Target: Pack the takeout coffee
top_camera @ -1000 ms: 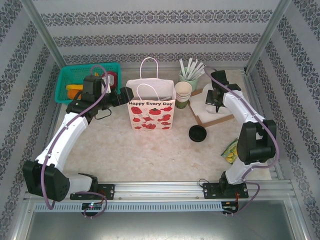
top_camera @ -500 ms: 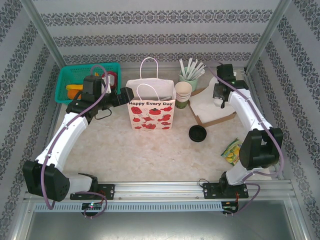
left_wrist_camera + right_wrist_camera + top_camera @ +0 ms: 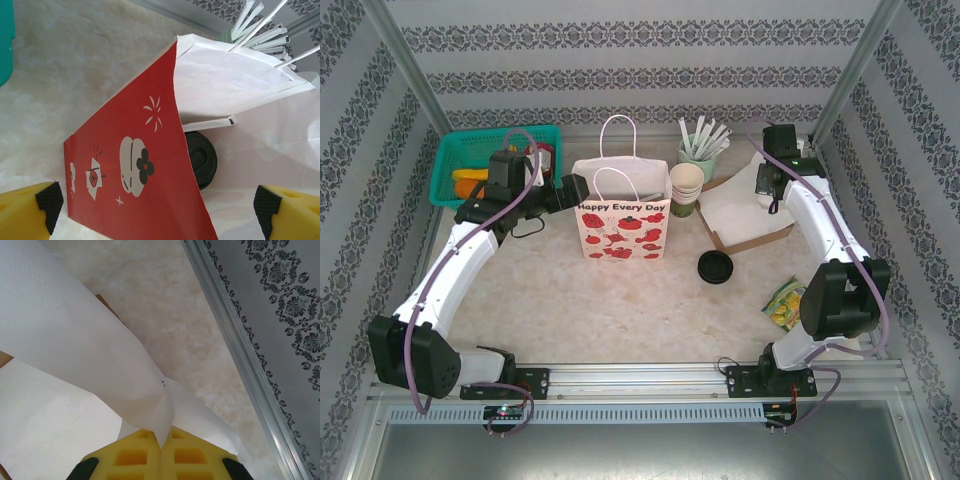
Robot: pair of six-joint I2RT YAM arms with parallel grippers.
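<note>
Left gripper (image 3: 576, 188) stands with its yellow fingers spread wide and holds nothing. It is level with the left edge of the paper bag (image 3: 623, 225); in its wrist view, the left gripper (image 3: 159, 210) straddles the bag's red side panel and looks down into the open mouth. The takeout coffee (image 3: 201, 159) sits inside the bag, low against the white inner wall. Only its round black lid shows, just past the edge of the red panel and between the two spread fingertips, apart from both. The bag's front reads "Happy Every Day" in black letters above a print of red designs, and the red side panel carries small white motifs. Just right of the bag is a stack of lidless cups (image 3: 685, 188), and behind it is a green cup of white wrapped sticks (image 3: 698, 150). A loose black lid (image 3: 716, 267) lies on the table in front of the stack. Further right, white napkins (image 3: 735, 208) lie on a brown board. The right gripper (image 3: 763, 182) is above their far corner; in its wrist view, the right gripper (image 3: 161, 450) is pressed closed on a fold of the white napkin (image 3: 75, 360). A yellow-green packet (image 3: 782, 303) lies near the right arm, and a teal basket (image 3: 500, 160) sits at the far left.
</note>
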